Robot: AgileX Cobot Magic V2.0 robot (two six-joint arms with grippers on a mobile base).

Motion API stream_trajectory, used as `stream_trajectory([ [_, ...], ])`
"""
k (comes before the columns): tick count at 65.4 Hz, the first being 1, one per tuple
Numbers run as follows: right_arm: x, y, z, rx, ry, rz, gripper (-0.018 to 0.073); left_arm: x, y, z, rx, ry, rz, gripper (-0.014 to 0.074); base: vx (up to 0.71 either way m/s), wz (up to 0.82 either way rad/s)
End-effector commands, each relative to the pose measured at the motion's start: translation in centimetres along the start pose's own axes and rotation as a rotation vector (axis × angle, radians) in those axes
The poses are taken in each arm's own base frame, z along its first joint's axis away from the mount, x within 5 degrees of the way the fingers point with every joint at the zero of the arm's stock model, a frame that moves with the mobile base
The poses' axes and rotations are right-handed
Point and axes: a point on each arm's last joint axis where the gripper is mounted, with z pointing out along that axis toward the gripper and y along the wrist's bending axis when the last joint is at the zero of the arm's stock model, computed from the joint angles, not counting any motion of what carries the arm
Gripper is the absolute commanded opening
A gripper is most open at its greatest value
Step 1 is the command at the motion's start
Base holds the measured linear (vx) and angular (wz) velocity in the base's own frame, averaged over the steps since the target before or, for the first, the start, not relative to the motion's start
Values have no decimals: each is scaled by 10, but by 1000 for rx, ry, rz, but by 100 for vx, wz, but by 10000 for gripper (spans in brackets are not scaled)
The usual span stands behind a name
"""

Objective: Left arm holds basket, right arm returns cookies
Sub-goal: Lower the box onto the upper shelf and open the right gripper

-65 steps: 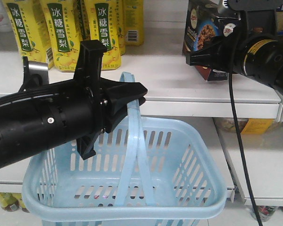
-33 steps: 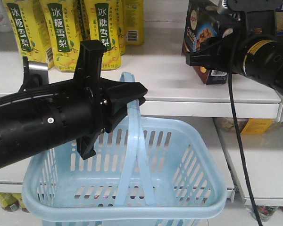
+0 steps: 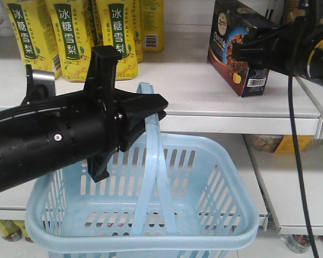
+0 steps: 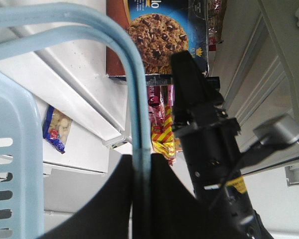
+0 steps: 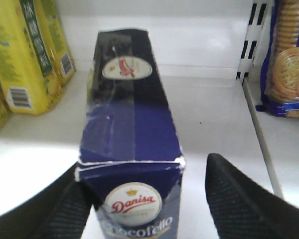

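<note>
My left arm (image 3: pixel 43 140) ends in the left gripper (image 3: pixel 151 107), which is shut on the arched handle (image 3: pixel 153 156) of the light blue basket (image 3: pixel 242 188). The left wrist view shows the handle (image 4: pixel 134 89) pinched between the jaws of the left gripper (image 4: pixel 142 169). The navy cookies box (image 3: pixel 226 43) stands on the upper shelf. My right gripper (image 3: pixel 242 51) is open around its near end, with the right arm (image 3: pixel 317 59) at the far right. In the right wrist view the box (image 5: pixel 129 114) sits between the spread fingers (image 5: pixel 239 199), with a gap on the right side.
Yellow drink cartons (image 3: pixel 70 37) stand at the left of the white shelf (image 3: pixel 231 121), and they also show in the right wrist view (image 5: pixel 25 64). A packet of round biscuits (image 5: pixel 289 59) stands right of a shelf divider. Snack packets (image 4: pixel 159 129) lie on the lower shelves.
The right gripper has opened and drawn back to the right. The cookies box, held tilted over the shelf before, now stands free on the shelf. The left arm and basket have not moved.
</note>
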Motion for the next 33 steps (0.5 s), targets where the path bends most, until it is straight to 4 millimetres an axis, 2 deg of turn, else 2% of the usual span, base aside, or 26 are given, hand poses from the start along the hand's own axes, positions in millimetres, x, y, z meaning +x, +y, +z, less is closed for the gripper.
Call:
stream_trajectory([
  [1, -23, -3, -25, -38, -102, 28, 448, -3, -21, -10, 70, -30, 23, -3, 0, 0],
  [18, -33, -15, -62, -18, -119, 80, 448, -3, -21, -10, 70, -30, 23, -3, 0, 0],
  [33, -39, -30, -105, 7, -146, 80, 439, -3, -21, -10, 70, -30, 23, -3, 0, 0],
])
